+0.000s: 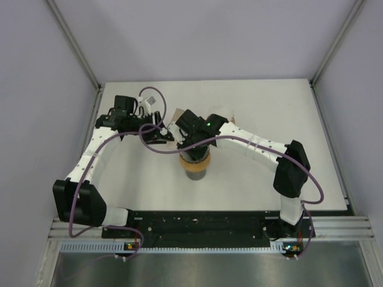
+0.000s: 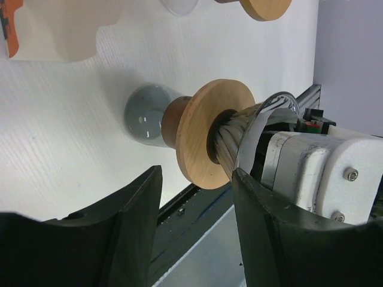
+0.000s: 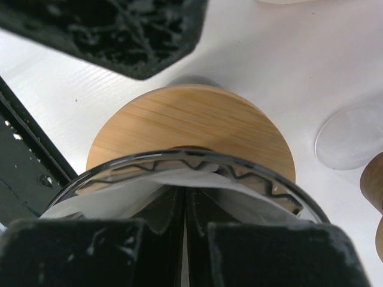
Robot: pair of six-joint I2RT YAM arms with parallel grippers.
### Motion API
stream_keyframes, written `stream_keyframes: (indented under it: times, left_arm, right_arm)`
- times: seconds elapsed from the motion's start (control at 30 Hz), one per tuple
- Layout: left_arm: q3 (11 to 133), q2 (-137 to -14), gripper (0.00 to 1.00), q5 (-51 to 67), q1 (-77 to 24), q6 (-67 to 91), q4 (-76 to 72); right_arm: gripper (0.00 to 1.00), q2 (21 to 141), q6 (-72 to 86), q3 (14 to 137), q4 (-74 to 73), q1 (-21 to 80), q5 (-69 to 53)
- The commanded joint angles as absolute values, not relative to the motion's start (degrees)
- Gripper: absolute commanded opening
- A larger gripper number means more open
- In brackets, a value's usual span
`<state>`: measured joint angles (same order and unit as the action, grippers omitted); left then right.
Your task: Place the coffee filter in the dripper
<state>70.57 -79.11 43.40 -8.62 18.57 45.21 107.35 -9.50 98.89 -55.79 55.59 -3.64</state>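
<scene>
Where the filter sits: the coffee filter (image 3: 108,194), white paper, is down inside the glass cone of the dripper (image 3: 197,158). Its folds lie against the ribbed wall just under the rim, and its middle is pinched by the right arm.
Right gripper: the right gripper (image 3: 184,206) reaches into the mouth of the cone from above. Its jaws are closed on the paper, with only a thin white seam between them.
Left gripper: the left gripper (image 2: 196,191) hangs just left of the dripper and faces it side-on. Its jaws are about half open and hold nothing.
Dripper: the glass cone passes through a wooden collar (image 2: 209,134) and stands upright on a grey cup (image 2: 143,122). It is about mid-table (image 1: 269,107), slightly toward the near edge.
Stage: by the look of it the paper is already in the cone, so letting go and lifting clear is what remains. The right arm's jaws hide part of the paper, so it cannot be told whether it lies evenly all round.
Handling: the paper is very light, soft and quick to crease or tear, and it may cling to the jaws on release. A gentle pinch at the upper edge or along a fold suits it best. The dripper is glass and sits high on a narrow cup, so a drag on the paper or a knock at the rim could tip it. The collar looks the safest place to steady it.
Nearby: another clear glass vessel with a wooden collar stands on the table near the dripper, and a white packet with an orange edge (image 2: 54,30) lies apart from it.
</scene>
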Motion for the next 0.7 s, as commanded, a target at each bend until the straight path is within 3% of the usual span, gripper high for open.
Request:
stream_keyframes:
  times: [0.0,0.23,0.67]
  left_arm:
    - [70.8,-75.1,0.56,48.9,-9.5,24.9,43.9]
    - [71.0,-74.3,0.48,48.1,-8.6,24.9,44.6]
    - [73.3,-70.8,0.48,36.5,-3.3,14.9,47.6]
  right_arm:
    - [0.00,111.9,-3.9,101.0,-56.5,57.0,-1.3]
    - [0.00,115.0,3.7,101.6,-56.3,56.9,3.0]
    - [0.00,119.2,10.4,103.0,-55.1,54.3,8.3]
